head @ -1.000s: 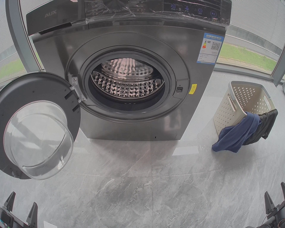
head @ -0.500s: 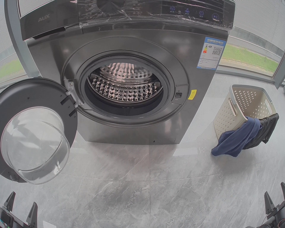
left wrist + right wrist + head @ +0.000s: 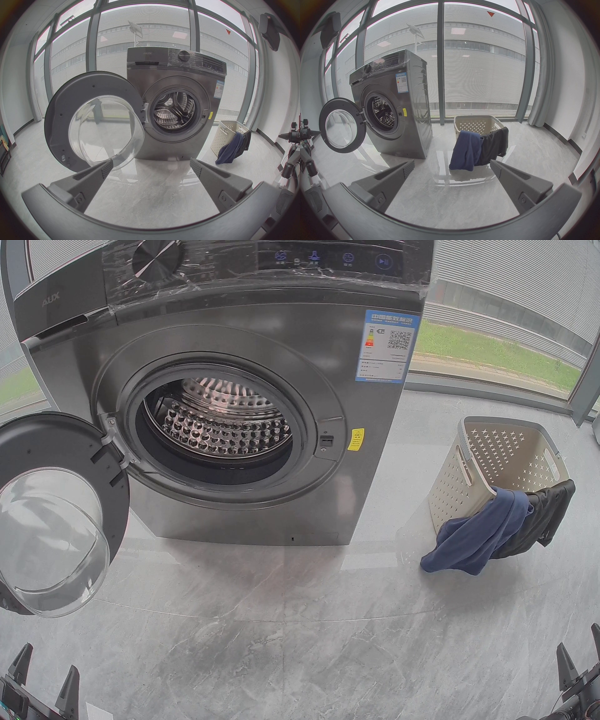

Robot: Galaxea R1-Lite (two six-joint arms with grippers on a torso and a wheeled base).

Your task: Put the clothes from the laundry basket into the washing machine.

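A grey front-loading washing machine [image 3: 237,396] stands ahead with its round door [image 3: 53,515] swung open to the left and its steel drum [image 3: 215,421] bare. To the right on the floor sits a cream laundry basket [image 3: 500,459]. A blue garment [image 3: 472,537] and a black garment [image 3: 544,515] hang over its near rim. My left gripper [image 3: 44,674] is low at the front left, open and holding nothing. At the front right my right gripper [image 3: 581,655] is open too, facing the basket [image 3: 478,123] from a distance.
The polished grey floor [image 3: 312,627] stretches between me and both the machine and the basket. Tall windows [image 3: 481,62] run behind them, and a white wall [image 3: 575,103] closes the right side past the basket.
The head view has swung to the right, so the machine and basket sit further left in the picture. Both grippers have moved along with the turn and nothing has been touched.
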